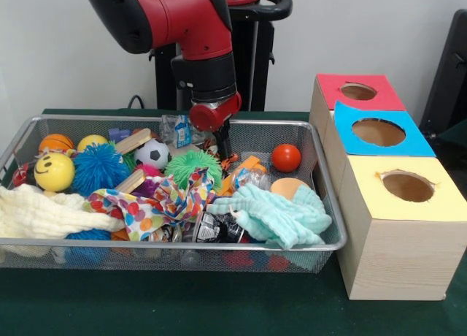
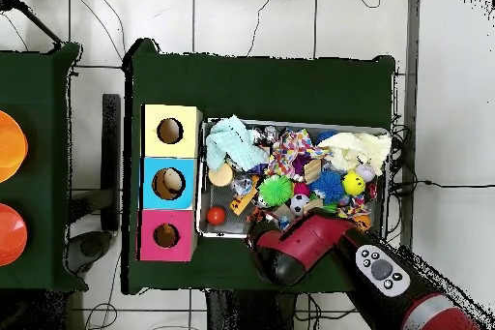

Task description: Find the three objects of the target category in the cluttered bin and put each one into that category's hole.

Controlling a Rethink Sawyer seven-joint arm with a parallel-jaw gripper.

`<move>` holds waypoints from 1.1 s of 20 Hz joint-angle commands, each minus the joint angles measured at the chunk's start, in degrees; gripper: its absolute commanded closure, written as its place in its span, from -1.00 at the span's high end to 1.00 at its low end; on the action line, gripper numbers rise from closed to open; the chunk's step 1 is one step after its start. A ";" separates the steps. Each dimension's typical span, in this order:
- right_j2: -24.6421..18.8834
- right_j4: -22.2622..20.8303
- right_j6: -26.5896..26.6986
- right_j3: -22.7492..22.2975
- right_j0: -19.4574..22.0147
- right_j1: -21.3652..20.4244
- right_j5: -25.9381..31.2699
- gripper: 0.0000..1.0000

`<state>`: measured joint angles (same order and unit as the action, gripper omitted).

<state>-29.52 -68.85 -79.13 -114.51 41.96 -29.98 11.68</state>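
Observation:
The wire mesh bin is full of toys and cloths; it also shows in the overhead view. My gripper reaches down into the bin's far middle, beside the green spiky ball. In the overhead view the arm hides it. A small orange and black thing lies just under the gripper; I cannot tell whether it is the striped plush. No tan-brown plush shows. The red-ringed hole is on the wood box to the right of the bin.
The same box has a blue-ringed hole and a yellow-ringed hole. In the bin lie a mint cloth, a cream cloth, a dotted cloth, a red ball, a blue spiky ball and a smiley ball.

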 commanded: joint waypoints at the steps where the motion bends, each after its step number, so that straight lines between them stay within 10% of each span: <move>1: 3.46 -2.55 -0.51 4.79 -0.98 2.54 3.53 -1.00; 22: 2.64 0.02 0.90 3.38 -0.73 0.08 5.00 -1.00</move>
<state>-28.62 -68.72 -79.13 -114.51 40.26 -30.10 11.68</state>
